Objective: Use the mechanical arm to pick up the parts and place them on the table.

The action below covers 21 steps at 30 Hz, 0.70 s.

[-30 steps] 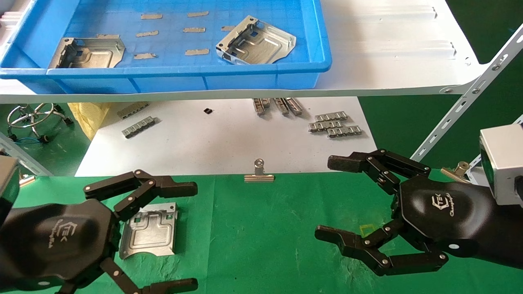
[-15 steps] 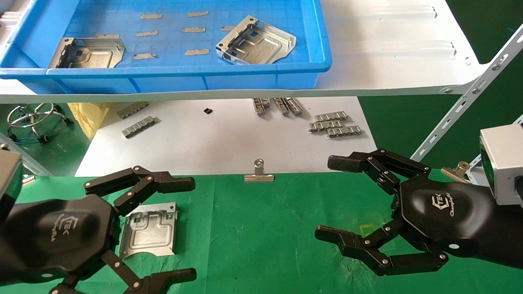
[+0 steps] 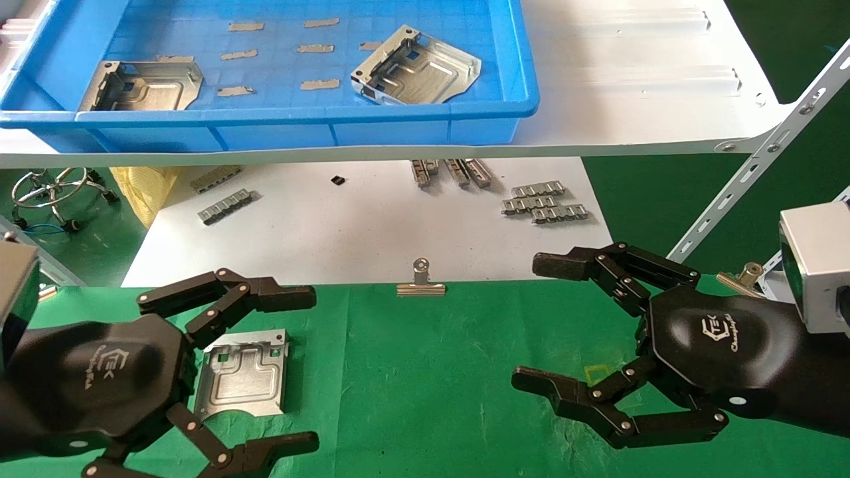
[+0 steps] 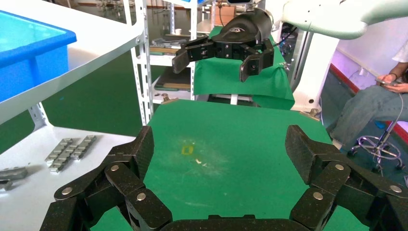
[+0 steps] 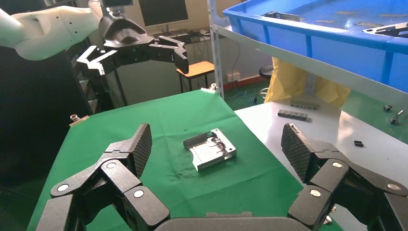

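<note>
At the lower left of the head view, the left gripper (image 3: pixel 249 375) hangs over the green table (image 3: pixel 431 372) with its fingers spread wide and empty, its black palm hiding the left edge of the one part on the cloth (image 3: pixel 244 373). That silver plate lies flat between the splayed fingers, apart from their tips, showing a folded rim, embossed ridges, small square cutouts and a curved notch along its near edge; the right wrist view shows the same plate (image 5: pixel 210 148) alone on the cloth, free of any finger. At lower right the right gripper (image 3: pixel 551 325) is parked above the table, likewise spread open and holding nothing, its arm cut off by the frame edge. A silver binder clip (image 3: pixel 421 281) grips the cloth's far edge at centre. Beyond it, a white board (image 3: pixel 358 226) carries small grey ribbed strips (image 3: pixel 544 201), some partly hidden under the white shelf (image 3: pixel 631 86) above. In the upper left, a blue tray (image 3: pixel 292 123) on that shelf holds two more parts, one at its left (image 3: pixel 143 83) and one tilted at its right (image 3: pixel 415 66), among short grey scraps too small to make out.
</note>
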{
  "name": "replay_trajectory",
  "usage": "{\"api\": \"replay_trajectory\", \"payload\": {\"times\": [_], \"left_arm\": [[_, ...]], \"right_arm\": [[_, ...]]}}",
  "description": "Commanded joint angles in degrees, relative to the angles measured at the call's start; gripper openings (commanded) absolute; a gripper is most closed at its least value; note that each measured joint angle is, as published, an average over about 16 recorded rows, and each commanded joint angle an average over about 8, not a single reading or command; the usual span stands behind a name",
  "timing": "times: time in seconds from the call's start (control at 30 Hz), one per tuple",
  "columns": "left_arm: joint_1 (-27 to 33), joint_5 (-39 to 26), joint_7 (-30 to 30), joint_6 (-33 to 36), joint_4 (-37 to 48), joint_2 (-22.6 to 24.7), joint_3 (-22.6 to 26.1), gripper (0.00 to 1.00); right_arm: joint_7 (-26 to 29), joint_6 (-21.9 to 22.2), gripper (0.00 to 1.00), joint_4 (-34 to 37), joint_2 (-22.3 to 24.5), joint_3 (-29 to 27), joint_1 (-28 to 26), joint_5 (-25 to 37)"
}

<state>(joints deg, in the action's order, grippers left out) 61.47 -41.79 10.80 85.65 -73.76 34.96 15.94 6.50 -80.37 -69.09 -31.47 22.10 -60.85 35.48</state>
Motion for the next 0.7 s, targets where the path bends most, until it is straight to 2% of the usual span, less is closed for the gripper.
{"api": "replay_trajectory", "payload": {"times": [0.03,0.7], "left_arm": [[0.0,0.0,0.0,0.0,0.1,0.0,0.0,1.00],[0.1,-0.1,-0.1,0.0,0.2,0.1,0.1,1.00]], "right_arm": [[0.0,0.0,1.00,0.0,0.0,0.0,0.0,0.0],[0.0,0.0,1.00,0.0,0.0,0.0,0.0,0.0]]}}
